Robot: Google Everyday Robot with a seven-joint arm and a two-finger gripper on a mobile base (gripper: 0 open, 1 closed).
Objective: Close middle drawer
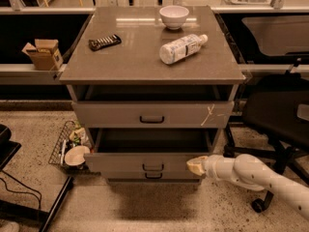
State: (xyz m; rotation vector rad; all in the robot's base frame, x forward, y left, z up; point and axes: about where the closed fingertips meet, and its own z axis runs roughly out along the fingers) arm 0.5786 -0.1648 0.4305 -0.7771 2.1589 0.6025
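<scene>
The middle drawer [145,162] is a grey drawer with a plain front and a small black bar handle [153,167]. It stands a little way out of the cabinet, with a short strip of its dark tray showing behind the front. My gripper [195,165] is at the end of the white arm that comes in from the lower right. Its cream tip rests against the right end of the drawer front. The drawer above [152,114] carries white scratch marks and is nearly shut.
On the cabinet top [130,62] lie a white bowl [174,16], a plastic bottle [182,47] on its side and a dark snack bar [104,42]. A wire basket [63,146] with rubbish stands at the left. A black office chair [277,115] stands at the right.
</scene>
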